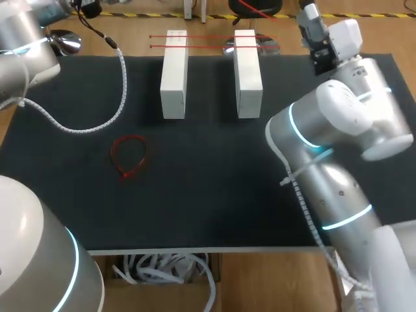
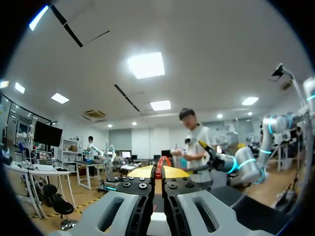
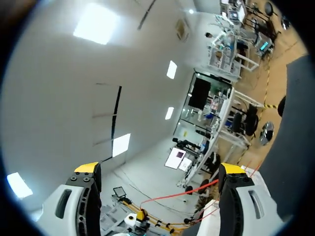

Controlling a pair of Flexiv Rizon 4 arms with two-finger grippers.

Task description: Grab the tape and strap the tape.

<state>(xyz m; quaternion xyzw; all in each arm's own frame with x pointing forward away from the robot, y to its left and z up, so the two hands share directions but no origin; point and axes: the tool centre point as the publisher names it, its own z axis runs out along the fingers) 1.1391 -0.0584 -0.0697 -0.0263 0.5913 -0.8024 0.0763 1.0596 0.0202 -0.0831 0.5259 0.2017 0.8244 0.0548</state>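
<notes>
Toward the near left of the dark worktop [image 1: 214,201]: a looped red tape [image 1: 129,156], flat on the mat, alone, well apart from both tools. Just beyond it and further left, a white coiled cable [image 1: 97,123], curving over the mat and up toward the left arm [image 1: 26,58] at the far left corner. Farther back, about mid-worktop, a left white block [image 1: 174,75] and a right white block [image 1: 248,71], side by side with a gap between them, long sides running away from the near edge. Across the far ends of both blocks, two straight red tapes [image 1: 208,37], thin and parallel, bridging the gap. Over on the right, the right arm [image 1: 338,123], bent high above the worktop's right side, its wrist up by the far edge, near the right white block's far end. From its own wrist camera, the right tool [image 3: 160,169] spread wide, gripping nothing; ahead of it, the straight red tapes [image 3: 182,195] stretched across the space between the two yellow tips, apart from both fingers. From the left wrist camera, the left tool [image 2: 158,173] raised and looking out level over the room, yellow tips pressed close together, pinching a short red strip [image 2: 160,164] that stands up between them.
</notes>
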